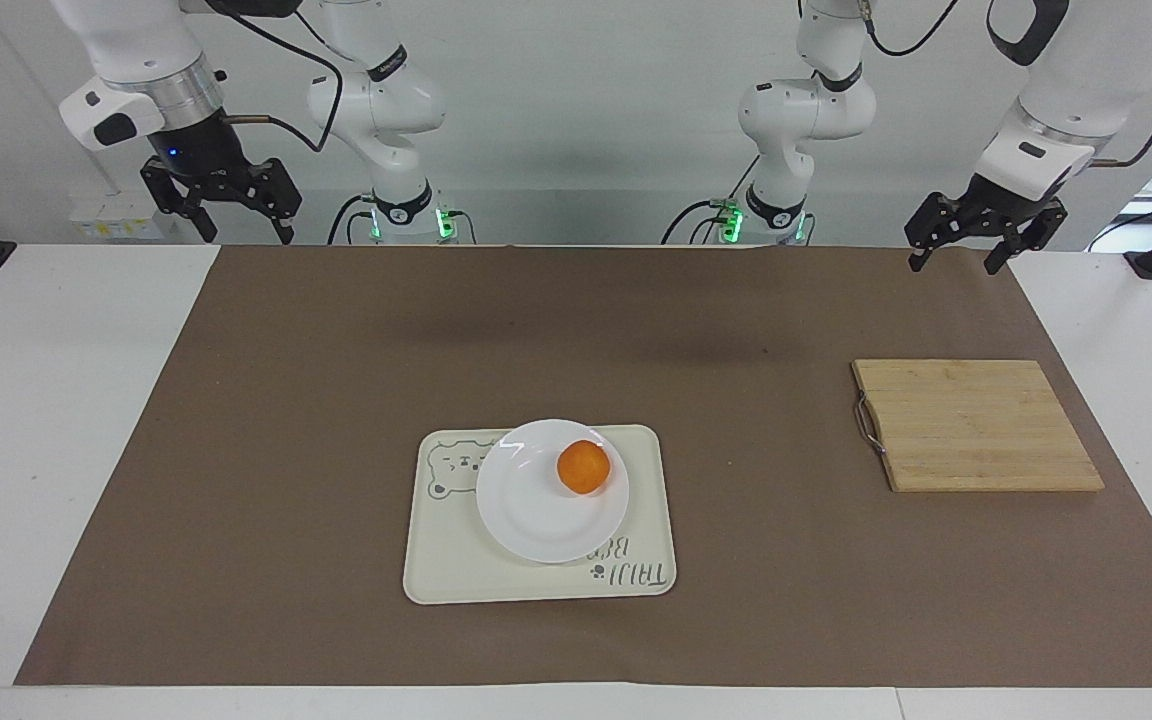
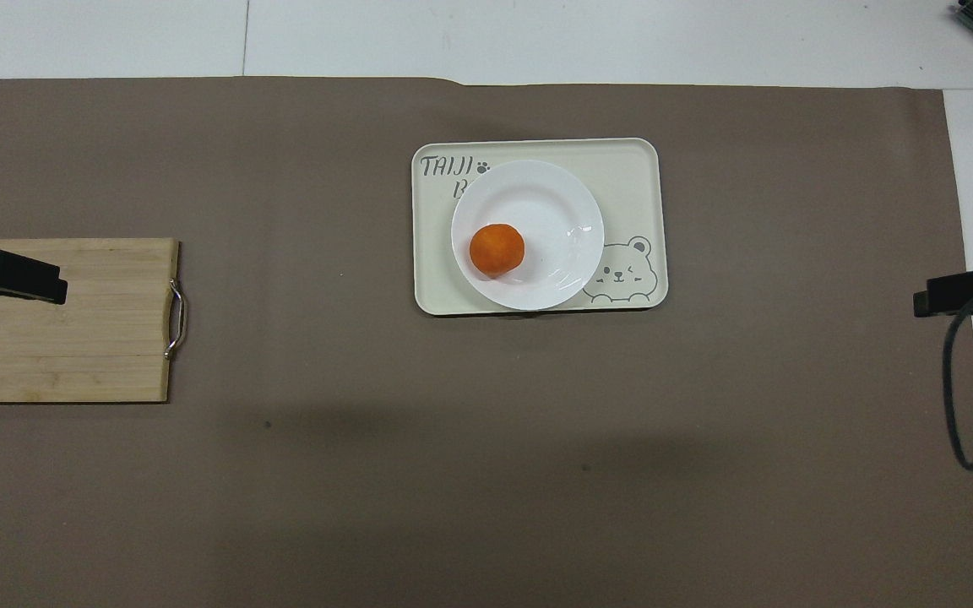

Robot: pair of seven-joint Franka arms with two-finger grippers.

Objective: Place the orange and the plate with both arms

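The orange [image 1: 583,468] lies on the white plate [image 1: 536,515], toward the plate's edge at the left arm's end. The plate sits on the cream bear-print tray [image 1: 456,580] at the table's middle. The overhead view shows the orange [image 2: 497,250], the plate [image 2: 554,211] and the tray [image 2: 630,169] the same way. My left gripper [image 1: 952,266] hangs open and empty, high at the left arm's end. My right gripper [image 1: 244,237] hangs open and empty, high at the right arm's end. Both are well away from the tray.
A bamboo cutting board [image 1: 976,425] with a metal handle lies at the left arm's end; the left gripper's tip [image 2: 22,281] shows over it in the overhead view. A brown mat [image 1: 336,350] covers the table. The right gripper's tip [image 2: 955,291] and a cable show at the mat's edge.
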